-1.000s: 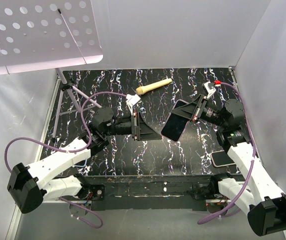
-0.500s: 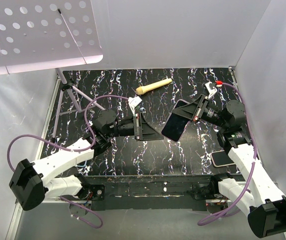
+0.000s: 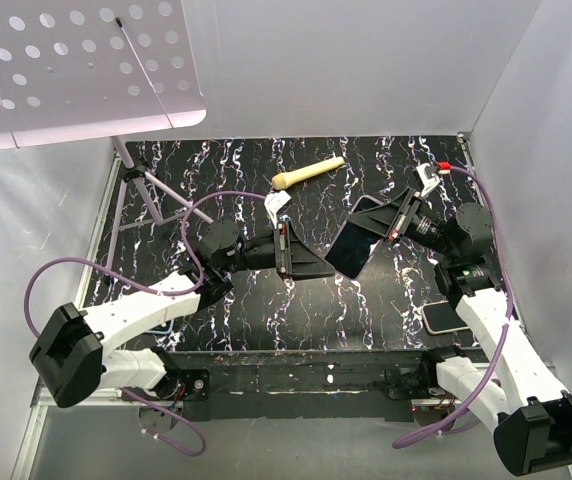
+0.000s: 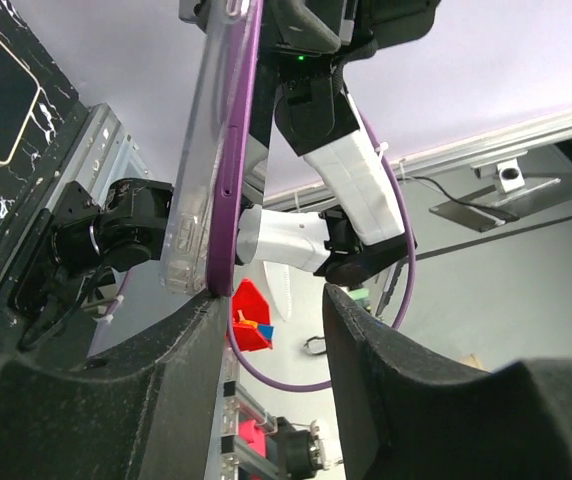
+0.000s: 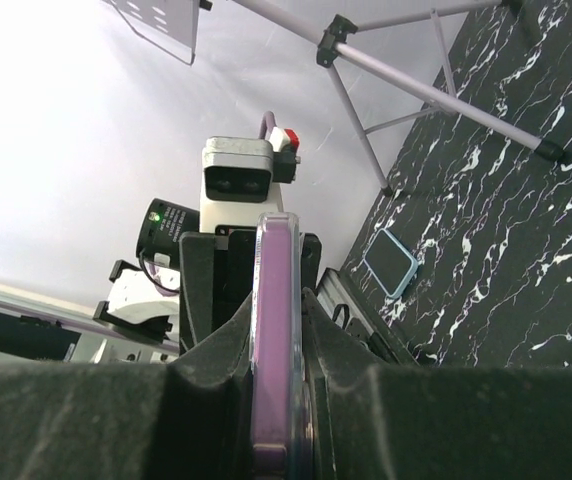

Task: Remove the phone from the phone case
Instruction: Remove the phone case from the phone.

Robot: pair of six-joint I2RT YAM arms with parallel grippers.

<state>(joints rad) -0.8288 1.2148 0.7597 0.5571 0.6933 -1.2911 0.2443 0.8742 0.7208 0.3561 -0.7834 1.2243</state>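
Observation:
A purple phone point(image 3: 349, 250) in a clear phone case point(image 4: 191, 170) hangs tilted above the middle of the table. My right gripper point(image 3: 382, 228) is shut on its upper right part. The right wrist view shows it edge-on point(image 5: 276, 250), pinched between the fingers of that gripper point(image 5: 278, 302). My left gripper point(image 3: 326, 268) is at the phone's lower left end, open. In the left wrist view the phone's purple edge point(image 4: 234, 150) ends at the tip of one finger point(image 4: 191, 330), with nothing in the gap of the left gripper point(image 4: 271, 300).
A yellow microphone lies at the back of the marbled black table. A second phone point(image 3: 444, 317) lies at the right near edge and a blue-cased one point(image 5: 390, 262) at the left. A music stand's tripod point(image 3: 141, 190) and perforated shelf point(image 3: 76, 65) fill the back left.
My left arm has reached rightward, bringing its open gripper up to the phone's lower end. The right gripper still holds the phone, shifted slightly up and right.

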